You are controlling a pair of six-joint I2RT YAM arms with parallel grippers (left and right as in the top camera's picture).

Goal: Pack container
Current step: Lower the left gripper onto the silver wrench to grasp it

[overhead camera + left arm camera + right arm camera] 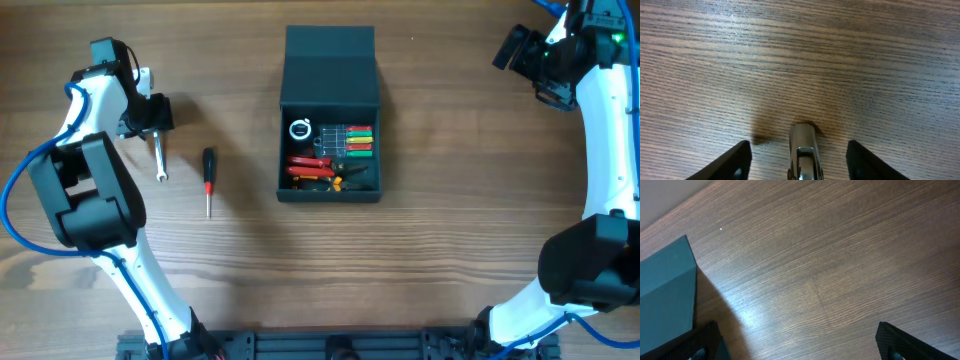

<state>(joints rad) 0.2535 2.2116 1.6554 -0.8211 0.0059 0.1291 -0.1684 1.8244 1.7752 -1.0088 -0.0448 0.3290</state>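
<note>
Firstly, the brown wood-grain table (450, 200) filled every view. Two white-and-black robot arms stood on it, the left arm (90, 190) and the right arm (605, 150) at opposite edges.

The dark teal-green, roughly square container (330, 197) sat at mid-table, nearer the far side and between the arms. Its flat hinged lid (330, 60), same colour, was thrown open toward the back. Matte, plain walls; interior dark. One teal corner also showed at the left of the right wrist view.

Left gripper (799, 159): claw apart, low over the table well left of the container, black fingers (735, 162) on either side of the shiny silver metal wrench (160, 160), not touching it. Right gripper (800, 347): claw spread wide and holding nothing, at the far right corner, well clear of the container.

A black-handled screwdriver with a red collar (208, 180) lay between wrench and container, apart from both.

Inside the container: red-handled pliers (310, 165), a row of green, orange and red bars (356, 140), a small white ring (301, 129). Other small pieces too blurred to tell.
</note>
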